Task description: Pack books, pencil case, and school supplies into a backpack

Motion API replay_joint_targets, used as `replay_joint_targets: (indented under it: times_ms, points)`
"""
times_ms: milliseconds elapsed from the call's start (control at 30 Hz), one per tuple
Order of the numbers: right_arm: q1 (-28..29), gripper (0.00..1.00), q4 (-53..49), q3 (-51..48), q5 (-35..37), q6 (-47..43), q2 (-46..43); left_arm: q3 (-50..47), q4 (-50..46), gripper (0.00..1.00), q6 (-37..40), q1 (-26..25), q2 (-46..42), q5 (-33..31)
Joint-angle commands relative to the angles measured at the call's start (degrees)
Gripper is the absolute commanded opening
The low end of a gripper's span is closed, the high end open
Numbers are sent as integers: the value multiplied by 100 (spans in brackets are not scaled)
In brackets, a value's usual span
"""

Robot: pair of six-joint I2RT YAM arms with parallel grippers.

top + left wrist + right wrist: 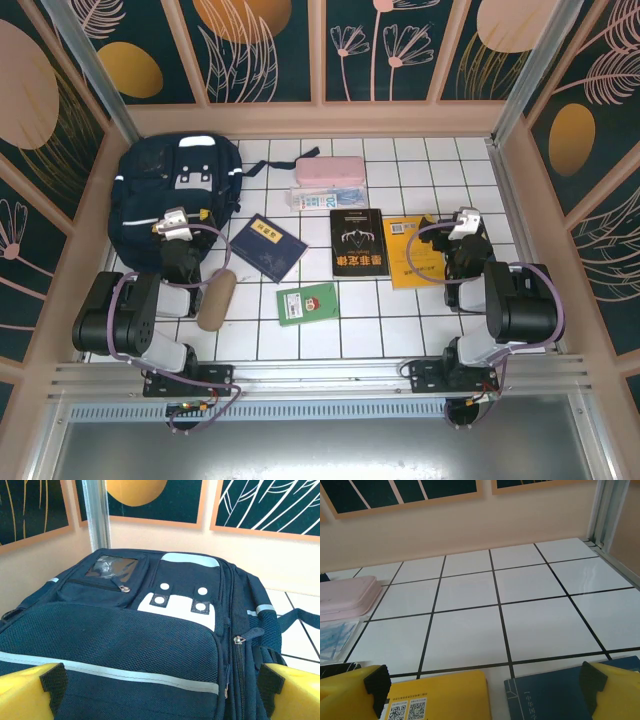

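Left hand (177,222), spread and empty, is hovering at the near edge of the backpack (175,170), bag running lengthwise toward 12 o'clock; right hand (466,222), also spread, is sitting well apart at 3 o'clock.

A: What's ahead of the left gripper (160,692)?
B: The backpack (125,640) — matt woven cloth, coarse mesh nearest the fingers, a smooth pale stripe across it, a clear shiny plastic window (111,567) further off.
A: And past the right gripper (482,685)?
B: Glossy white tiles (520,600), mirroring light. At its fingers, a yellow book (440,700) with smooth paper cover; to its left, a pink case (347,595) — satin plastic.
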Motion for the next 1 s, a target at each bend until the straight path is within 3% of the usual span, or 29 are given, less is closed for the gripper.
replay_joint_targets:
  times_ms: [0, 833, 900, 967]
  points:
    - [37, 99, 38, 107, 67, 32, 31, -43, 214, 99, 80, 44, 34, 32]
    - [37, 99, 40, 107, 67, 36, 33, -13, 149, 99, 88, 44, -15, 55]
    - [41, 99, -10, 111, 67, 36, -30, 210, -472, 99, 92, 43, -304, 9]
    - [38, 99, -568, 281, 111, 64, -315, 830, -1981, 99, 20, 44, -734, -201]
